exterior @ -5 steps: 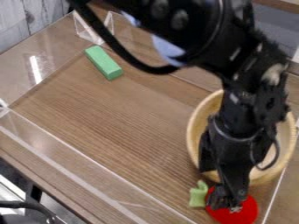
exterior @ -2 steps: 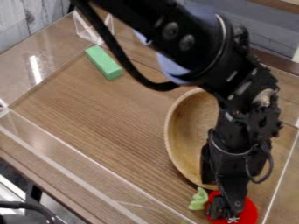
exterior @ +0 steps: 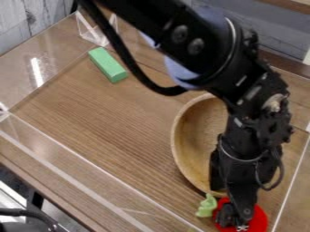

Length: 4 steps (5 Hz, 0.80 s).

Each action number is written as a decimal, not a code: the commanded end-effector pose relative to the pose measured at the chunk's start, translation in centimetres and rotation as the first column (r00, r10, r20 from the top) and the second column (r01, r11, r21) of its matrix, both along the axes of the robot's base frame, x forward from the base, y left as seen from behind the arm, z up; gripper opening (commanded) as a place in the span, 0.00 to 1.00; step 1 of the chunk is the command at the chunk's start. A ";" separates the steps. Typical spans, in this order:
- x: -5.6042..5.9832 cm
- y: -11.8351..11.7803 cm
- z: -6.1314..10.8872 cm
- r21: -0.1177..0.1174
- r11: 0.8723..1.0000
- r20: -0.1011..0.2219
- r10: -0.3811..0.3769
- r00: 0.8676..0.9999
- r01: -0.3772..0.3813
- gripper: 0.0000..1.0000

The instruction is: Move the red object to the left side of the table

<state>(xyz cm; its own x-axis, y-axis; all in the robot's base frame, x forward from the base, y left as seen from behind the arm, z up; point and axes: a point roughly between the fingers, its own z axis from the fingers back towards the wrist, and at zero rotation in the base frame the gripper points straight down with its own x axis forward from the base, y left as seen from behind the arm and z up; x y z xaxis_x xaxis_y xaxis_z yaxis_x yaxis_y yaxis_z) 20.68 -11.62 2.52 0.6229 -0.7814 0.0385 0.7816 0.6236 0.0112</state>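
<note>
At five o'clock on the bench (exterior: 109, 131), the claw (exterior: 234, 216) hangs released over the red fruit (exterior: 251, 220), just beside the wooden bowl (exterior: 191, 136).

Red toy fruit (exterior: 251, 220), green leaf, beneath jaws

Tabletop (exterior: 107, 118), bowl (exterior: 190, 131): smooth wood look; red object (exterior: 249, 220): matte.
</note>
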 end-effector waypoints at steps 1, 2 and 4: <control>0.3 0.4 -0.6 0.004 1.000 -0.001 0.007 1.000 -0.007 1.00; 0.3 0.6 -0.9 0.007 1.000 -0.003 0.008 1.000 -0.008 1.00; 0.3 1.1 -1.3 0.014 1.000 -0.008 0.010 1.000 -0.010 1.00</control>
